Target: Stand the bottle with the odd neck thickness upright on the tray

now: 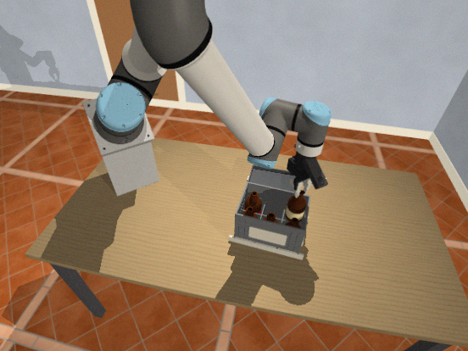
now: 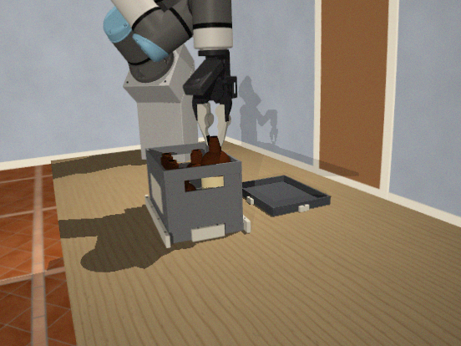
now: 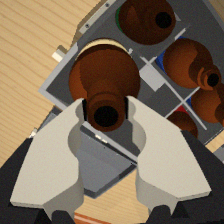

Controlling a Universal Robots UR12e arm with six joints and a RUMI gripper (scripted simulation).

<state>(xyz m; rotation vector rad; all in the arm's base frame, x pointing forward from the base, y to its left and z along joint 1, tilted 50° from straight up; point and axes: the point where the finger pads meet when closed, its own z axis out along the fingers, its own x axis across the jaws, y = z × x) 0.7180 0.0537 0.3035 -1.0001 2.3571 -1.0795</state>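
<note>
My gripper (image 1: 301, 192) (image 2: 214, 143) (image 3: 105, 99) is shut on the neck of a brown bottle (image 1: 296, 204) (image 2: 215, 157) (image 3: 102, 75) with a cream label. The bottle is upright and raised above its neighbours; its shoulder tops the rim of the grey crate (image 1: 242, 227) (image 2: 205, 211), its lower part is still inside. Four other bottles, among them one with a green label (image 3: 145, 25) and one with a blue label (image 3: 187, 62), stand in the compartments. I cannot tell whose neck differs. The dark tray (image 2: 292, 209) (image 3: 100, 170) holds nothing.
The crate stands between the tray and the front edge of the wooden table (image 1: 360, 247) (image 2: 313, 277). White blocks (image 2: 208, 232) sit along the crate's foot. The robot's grey base (image 1: 131, 167) stands at the table's far left in the top view.
</note>
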